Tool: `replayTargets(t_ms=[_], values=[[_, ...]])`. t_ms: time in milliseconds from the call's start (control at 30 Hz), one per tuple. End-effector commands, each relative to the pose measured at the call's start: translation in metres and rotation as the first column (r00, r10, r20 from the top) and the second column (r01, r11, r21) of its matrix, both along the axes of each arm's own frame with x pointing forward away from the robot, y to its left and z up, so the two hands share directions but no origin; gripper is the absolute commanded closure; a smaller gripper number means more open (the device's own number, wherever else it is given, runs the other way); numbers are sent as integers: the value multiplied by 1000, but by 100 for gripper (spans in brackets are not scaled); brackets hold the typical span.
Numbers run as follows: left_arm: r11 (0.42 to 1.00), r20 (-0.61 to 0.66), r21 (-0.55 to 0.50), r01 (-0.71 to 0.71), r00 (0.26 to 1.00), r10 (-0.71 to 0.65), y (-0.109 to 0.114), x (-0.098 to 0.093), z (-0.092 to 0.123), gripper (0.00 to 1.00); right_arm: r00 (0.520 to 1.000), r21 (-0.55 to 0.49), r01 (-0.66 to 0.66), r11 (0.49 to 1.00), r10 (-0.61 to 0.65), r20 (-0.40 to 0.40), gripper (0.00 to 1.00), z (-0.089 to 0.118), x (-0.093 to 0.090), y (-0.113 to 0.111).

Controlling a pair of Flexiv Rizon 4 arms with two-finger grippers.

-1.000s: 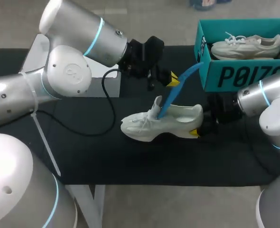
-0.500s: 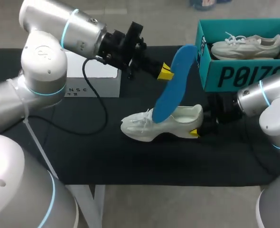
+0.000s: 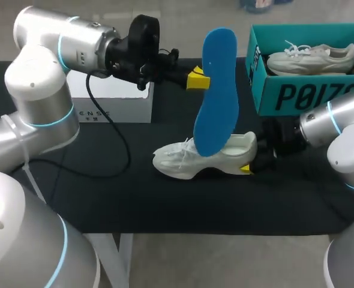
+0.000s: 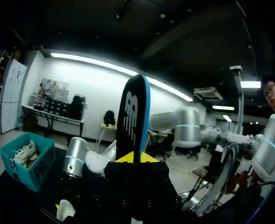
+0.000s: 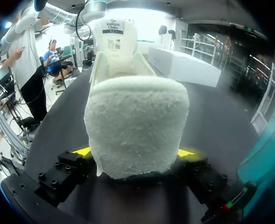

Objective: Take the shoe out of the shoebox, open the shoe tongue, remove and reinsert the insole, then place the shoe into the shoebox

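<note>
The right gripper squeezes the shoe while the left gripper, clamped on the insole, pulls it higher toward 12 o'clock, nearly out.

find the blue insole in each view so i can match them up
Head view: blue insole stands upright at centre, above the white shoe, held by the left gripper.
Left wrist view: blue insole rises edge-on from between the gripper's yellow tips.
Right wrist view: cannot make it out; the white shoe's heel fills it.
Shared landmark: teal shoebox.
</note>
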State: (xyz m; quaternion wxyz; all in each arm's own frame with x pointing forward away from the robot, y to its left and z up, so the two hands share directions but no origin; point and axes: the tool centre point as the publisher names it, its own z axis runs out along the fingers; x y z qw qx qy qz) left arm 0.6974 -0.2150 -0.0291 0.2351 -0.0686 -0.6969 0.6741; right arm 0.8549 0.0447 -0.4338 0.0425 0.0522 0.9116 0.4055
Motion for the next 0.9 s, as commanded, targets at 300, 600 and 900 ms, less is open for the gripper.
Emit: replayTargets(t_ms=[300,600,900], values=[[991,-75,-126,53,995,-63,7,-35,24,100,1000,-160,24,987,-21,23,0,37,-17,1],[986,-87,-153,60,993,-74,9,-60,34,100,999,-387,51,921,-43,30,0,49,-25,7],[986,-87,-153,60,993,-74,9,-60,34,100,999,-387,51,921,-43,30,0,49,-25,7]])
